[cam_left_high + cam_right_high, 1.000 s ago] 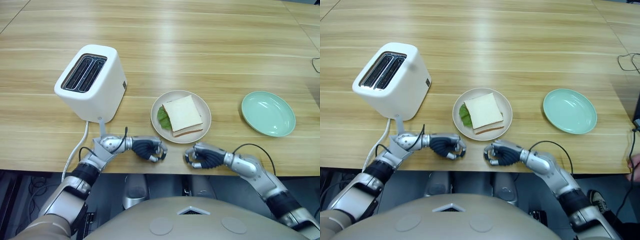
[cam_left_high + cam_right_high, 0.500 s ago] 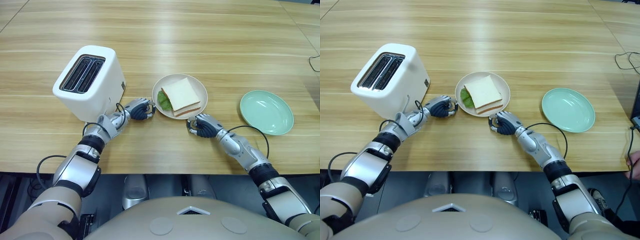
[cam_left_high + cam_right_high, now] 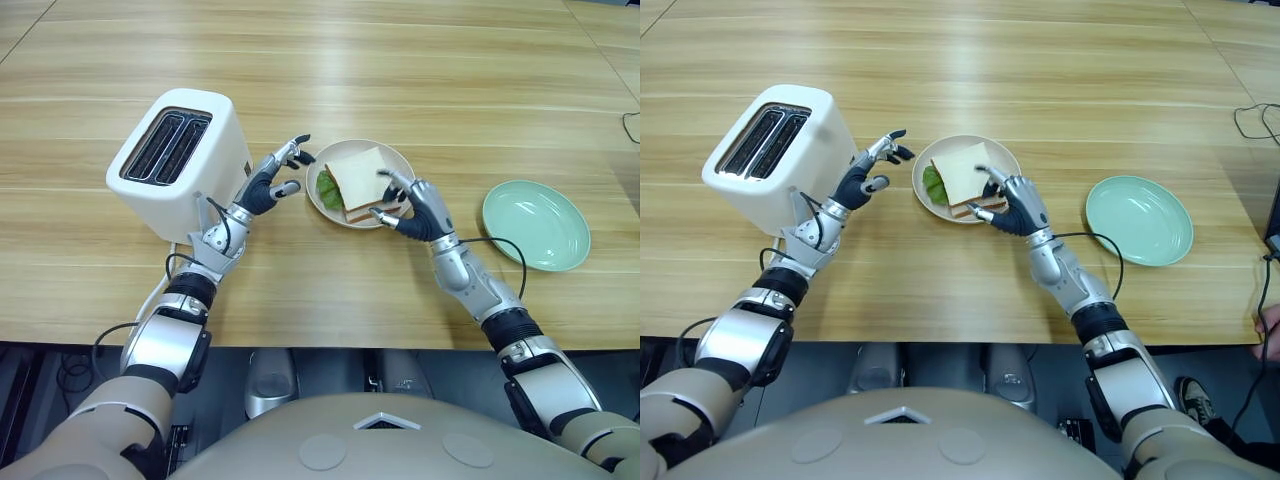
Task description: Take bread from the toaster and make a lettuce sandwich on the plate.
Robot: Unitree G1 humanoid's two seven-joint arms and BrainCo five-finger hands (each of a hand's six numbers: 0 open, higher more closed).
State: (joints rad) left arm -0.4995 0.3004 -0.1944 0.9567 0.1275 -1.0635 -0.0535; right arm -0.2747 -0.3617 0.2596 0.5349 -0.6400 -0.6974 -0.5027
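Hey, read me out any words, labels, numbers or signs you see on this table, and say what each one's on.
No text here can be read.
Toaster: a small dark mark on its side, too small to read.
Plate, green plate, table: no print to be seen.

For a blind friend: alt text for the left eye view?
A lettuce sandwich lies on a beige plate, the robot's right hand at its right edge. The open left hand hovers beside a white toaster; a green plate sits farther right.
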